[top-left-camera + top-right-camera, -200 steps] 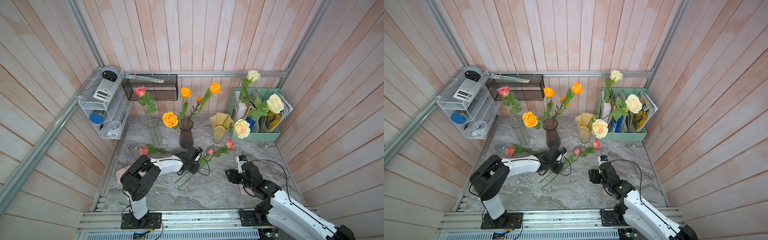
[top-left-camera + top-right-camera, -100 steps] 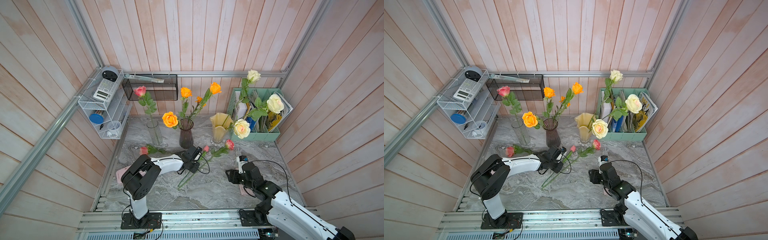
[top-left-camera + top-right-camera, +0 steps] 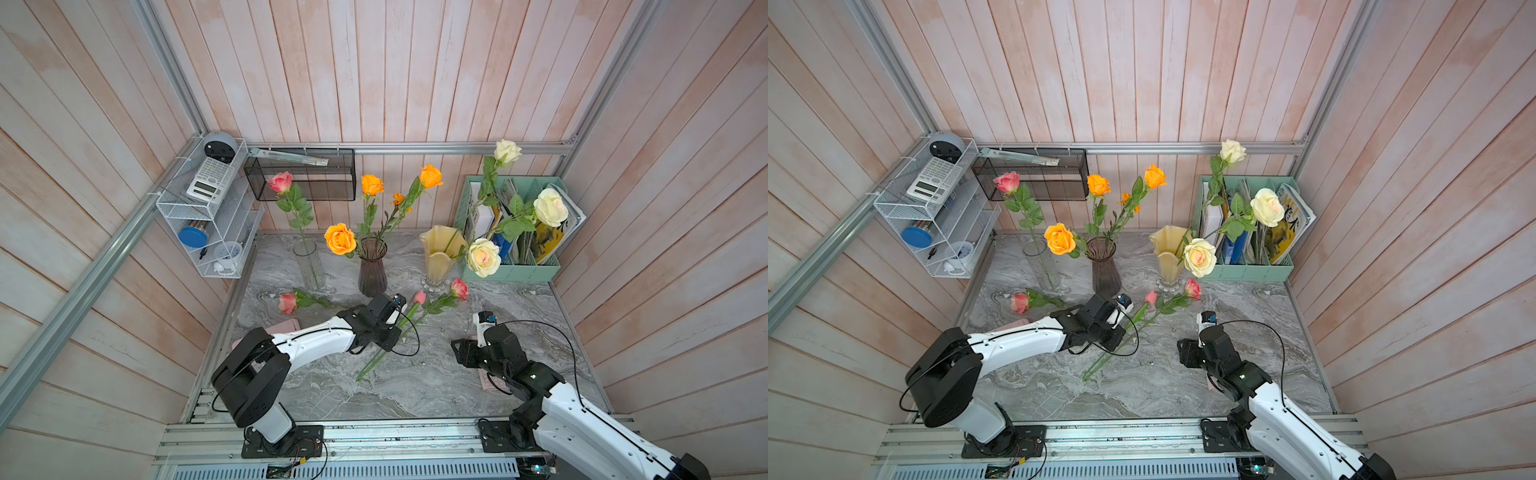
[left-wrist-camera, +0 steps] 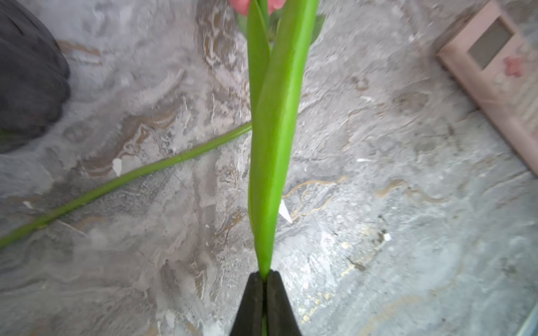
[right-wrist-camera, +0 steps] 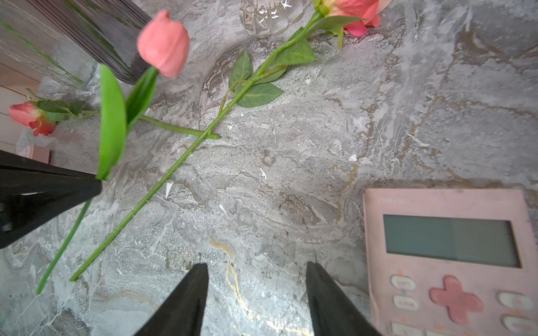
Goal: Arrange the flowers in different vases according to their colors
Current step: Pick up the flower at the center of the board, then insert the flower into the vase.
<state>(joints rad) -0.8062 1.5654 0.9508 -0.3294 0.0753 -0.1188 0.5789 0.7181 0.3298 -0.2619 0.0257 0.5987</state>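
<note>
Pale pink plank walls close in a grey marbled tabletop [image 3: 415, 386]; that is the whole room you are working in. Your left gripper [image 4: 264, 275] is pinched tight on the green stalk of a pink bud [image 5: 163, 43], near the middle of the table and just in front of the purple vase [image 3: 372, 270]. The bud is a smooth, closed head with two long strap leaves. Its stalk slants from the jaws down toward the marble.

Close alongside it you have a full pink rose [image 3: 459, 288] lying flat, with toothed leaves and its head just beside the foot of the yellow vase [image 3: 436, 253]. A third pink flower, the loose rose [image 3: 287, 302], lies near the foot of the clear vase [image 3: 309, 266], and its stem end touches the full rose's stem.

The three vases stand in a row along the back. The clear one holds a single upright pink rose [image 3: 279, 182]. The purple one holds orange roses [image 3: 340, 238], and the yellow one holds cream roses [image 3: 483, 257] that lean out to the side.

Your right gripper [image 5: 256, 266] hangs with its jaws apart over bare marble, holding nothing. A pink calculator [image 5: 448, 261] lies just beside it.

Further out, a mint-green file holder [image 3: 511, 272] stuffed with booklets sits in the back corner. A black mesh basket [image 3: 303, 174] hangs on the back wall, and a white wire rack [image 3: 199, 208] hangs on the side wall.
</note>
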